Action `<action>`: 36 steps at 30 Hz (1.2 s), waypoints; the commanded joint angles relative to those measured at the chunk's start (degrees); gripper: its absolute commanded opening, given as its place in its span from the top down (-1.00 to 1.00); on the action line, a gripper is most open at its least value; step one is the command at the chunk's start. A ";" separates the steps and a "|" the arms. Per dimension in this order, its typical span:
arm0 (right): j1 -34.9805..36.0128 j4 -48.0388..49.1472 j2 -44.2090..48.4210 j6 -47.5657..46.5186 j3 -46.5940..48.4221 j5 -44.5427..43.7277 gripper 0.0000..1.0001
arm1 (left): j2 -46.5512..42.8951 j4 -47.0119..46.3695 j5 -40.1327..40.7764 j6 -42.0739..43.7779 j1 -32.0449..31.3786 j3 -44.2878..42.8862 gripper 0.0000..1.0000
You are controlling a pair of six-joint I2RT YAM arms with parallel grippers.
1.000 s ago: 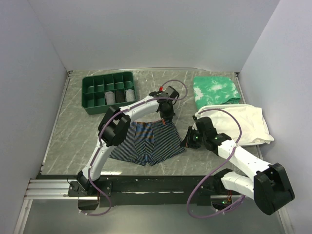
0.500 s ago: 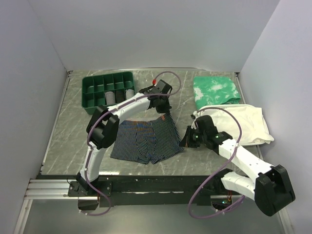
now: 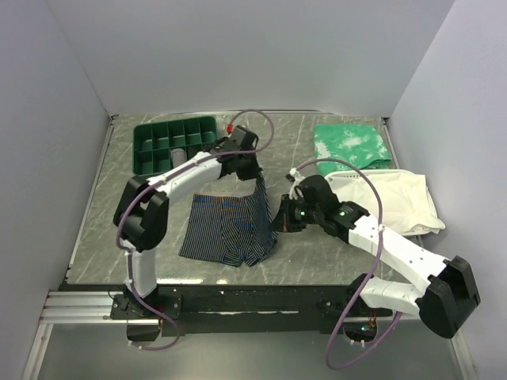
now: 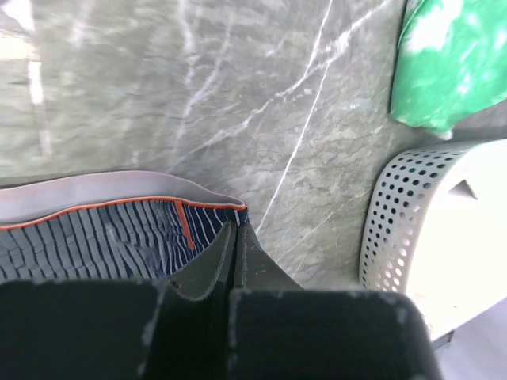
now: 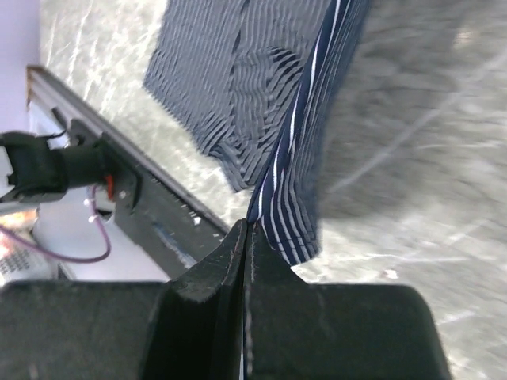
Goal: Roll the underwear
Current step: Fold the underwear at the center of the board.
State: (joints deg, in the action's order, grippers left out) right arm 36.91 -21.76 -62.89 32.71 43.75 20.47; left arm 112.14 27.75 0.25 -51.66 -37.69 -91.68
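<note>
The underwear [image 3: 224,231], navy with fine pale stripes, lies mid-table with its right side lifted off the surface and hanging as a fold. My left gripper [image 3: 252,171] is shut on the right corner of the waistband. In the left wrist view the closed tips [image 4: 236,226] pinch that corner, and the grey, orange-trimmed band of the underwear [image 4: 95,202] runs off to the left. My right gripper [image 3: 279,225] is shut on the right leg hem. In the right wrist view its tips [image 5: 247,225] clamp the striped edge, and the rest of the underwear [image 5: 230,71] lies flat beyond.
A green compartment tray [image 3: 150,162] holding a few rolled items sits at the back left. A green-and-white mottled cloth [image 3: 351,146] lies at the back right, with a large white cloth [image 3: 400,202] in front of it. The black front rail [image 3: 253,297] runs along the near edge.
Both grippers have moved left, carrying the underwear's right edge up and over toward its left half. The garment now looks narrower on the table.
</note>
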 commanded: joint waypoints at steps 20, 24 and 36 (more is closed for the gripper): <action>18.99 0.66 -27.87 8.51 26.82 0.09 1.00 | -24.95 -13.59 -6.22 6.04 17.56 30.68 0.98; 20.57 -0.12 -33.60 8.42 31.65 0.89 1.00 | -25.65 -14.12 -8.42 7.97 21.07 32.96 0.98; 21.10 -1.44 -45.91 7.37 41.85 2.56 1.00 | -22.31 -17.20 -11.33 10.26 25.21 36.04 0.98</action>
State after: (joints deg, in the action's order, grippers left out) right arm 57.45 -22.61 -107.39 40.64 81.52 21.17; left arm 89.71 13.80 -9.56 -43.46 -13.45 -56.31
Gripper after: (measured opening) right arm 0.007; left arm 0.024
